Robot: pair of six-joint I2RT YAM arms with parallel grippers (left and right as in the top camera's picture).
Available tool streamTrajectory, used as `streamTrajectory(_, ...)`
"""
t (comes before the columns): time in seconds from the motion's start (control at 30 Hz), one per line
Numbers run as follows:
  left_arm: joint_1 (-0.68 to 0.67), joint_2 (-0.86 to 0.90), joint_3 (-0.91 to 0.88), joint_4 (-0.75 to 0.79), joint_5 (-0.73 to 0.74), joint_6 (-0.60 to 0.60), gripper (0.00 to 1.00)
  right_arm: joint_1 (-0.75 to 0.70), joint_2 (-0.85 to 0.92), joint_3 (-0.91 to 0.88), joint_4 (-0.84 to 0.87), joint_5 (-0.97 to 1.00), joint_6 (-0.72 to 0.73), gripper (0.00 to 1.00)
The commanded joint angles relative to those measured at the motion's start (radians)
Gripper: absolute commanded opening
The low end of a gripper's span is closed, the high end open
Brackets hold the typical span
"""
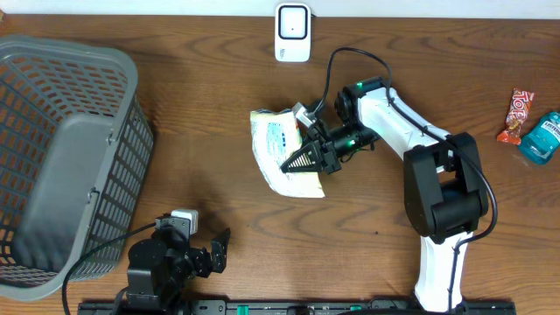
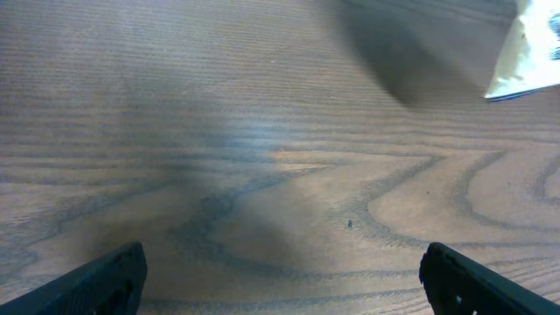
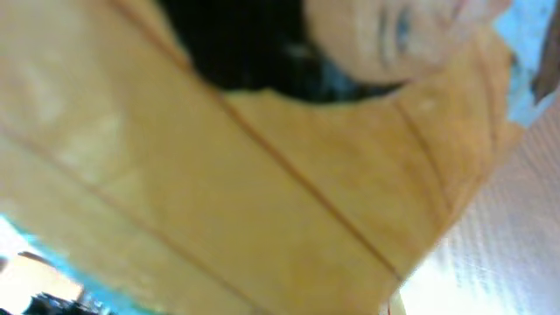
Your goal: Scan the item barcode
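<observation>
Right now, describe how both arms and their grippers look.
The right arm is white-shelled with black joints, green lights and a looping black cable; the right gripper is black, ribbed and tapering. The left arm is black with a pale block on top; the left gripper is black too.

The right wrist view is filled by a blurred yellow packet (image 3: 262,192), too soft for any print to be read. In the overhead view, the right pincer (image 1: 302,160) covers the packet's (image 1: 276,140) lower middle, and its print is too small to tell. The basket (image 1: 122,184) runs off the left edge, and a blue bottle (image 1: 540,137) is cut by the right edge. In the left wrist view, only a corner of the packet (image 2: 529,52) shows at upper right. The left pincer (image 2: 280,280) shows only two dark fingertips (image 2: 105,280), cut off by the bottom edge.
</observation>
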Motion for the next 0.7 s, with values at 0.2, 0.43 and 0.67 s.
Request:
streamTrajectory(0.2,0.004,-0.006,-0.003,-0.044,0.004,0.002,1.00,-0.033,0.003,-0.002,-0.033,-0.121,0.412,0.01)
streamTrajectory(0.43,0.004,-0.006,-0.003,-0.044,0.004,0.002,1.00,-0.096,0.002,-0.002,-0.035,-0.121,0.808,0.01)
streamTrajectory(0.67,0.004,-0.006,-0.003,-0.044,0.004,0.002,1.00,-0.134,0.003,-0.002,-0.085,-0.121,0.944,0.01)
